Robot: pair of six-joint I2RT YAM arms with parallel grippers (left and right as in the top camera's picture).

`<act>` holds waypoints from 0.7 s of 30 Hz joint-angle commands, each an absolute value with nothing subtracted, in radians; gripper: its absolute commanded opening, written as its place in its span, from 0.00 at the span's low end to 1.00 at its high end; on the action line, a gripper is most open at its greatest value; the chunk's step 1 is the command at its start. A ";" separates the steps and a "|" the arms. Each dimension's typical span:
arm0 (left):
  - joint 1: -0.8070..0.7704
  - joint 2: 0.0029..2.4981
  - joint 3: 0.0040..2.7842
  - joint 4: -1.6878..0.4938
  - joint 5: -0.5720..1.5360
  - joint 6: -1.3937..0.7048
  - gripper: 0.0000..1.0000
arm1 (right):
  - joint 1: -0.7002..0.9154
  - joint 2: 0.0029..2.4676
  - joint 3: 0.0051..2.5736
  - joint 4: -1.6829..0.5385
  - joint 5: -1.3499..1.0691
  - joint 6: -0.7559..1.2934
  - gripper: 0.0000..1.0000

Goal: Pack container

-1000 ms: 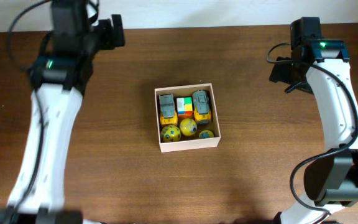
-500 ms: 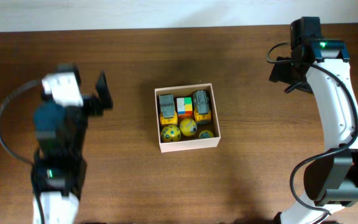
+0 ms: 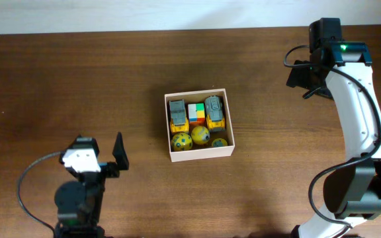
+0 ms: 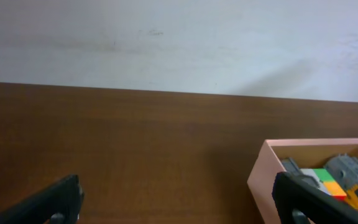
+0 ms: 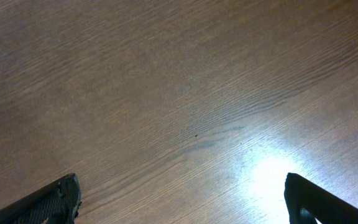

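The container (image 3: 201,153), a square shallow box with pale pink walls, sits mid-table. It holds two yellow-grey toy trucks (image 3: 176,113), a coloured cube (image 3: 196,114) and three yellow balls (image 3: 200,135). My left gripper (image 3: 119,154) is open and empty at the front left, well apart from the box. In the left wrist view (image 4: 179,208) it points toward the back wall, and the container (image 4: 267,190) shows at the lower right behind one finger (image 4: 306,199). My right gripper (image 3: 299,76) is open and empty at the back right; its wrist view (image 5: 182,205) shows only bare wood.
The brown wooden table (image 3: 131,73) reaches a pale wall at the back (image 4: 179,43). The right arm (image 3: 362,112) runs along the right side of the table. The left arm's base (image 3: 78,205) is at the front left edge.
My left arm has swung from the back left down to the front left. The right arm and the container's contents have not moved.
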State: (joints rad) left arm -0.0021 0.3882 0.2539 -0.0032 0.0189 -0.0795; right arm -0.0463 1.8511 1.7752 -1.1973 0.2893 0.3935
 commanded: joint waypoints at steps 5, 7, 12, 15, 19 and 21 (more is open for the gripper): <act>0.003 0.186 0.120 0.000 0.031 -0.074 0.99 | -0.046 1.855 1.766 -1.197 0.292 0.405 0.99; 0.003 0.138 0.084 0.001 0.031 -0.075 0.99 | -0.046 1.855 1.766 -1.197 0.292 0.405 0.99; 0.003 0.067 0.033 0.000 0.030 -0.061 0.99 | -0.046 1.855 1.766 -1.197 0.292 0.405 0.99; 0.003 0.036 0.025 -0.010 0.030 -0.046 0.99 | -0.046 1.855 1.766 -1.197 0.292 0.405 0.99; 0.003 0.004 0.009 -0.036 0.031 -0.033 0.99 | -0.046 1.855 1.766 -1.197 0.292 0.405 0.99; 0.003 0.005 0.009 -0.062 0.031 -0.033 0.99 | -0.046 1.855 1.766 -1.197 0.292 0.405 0.99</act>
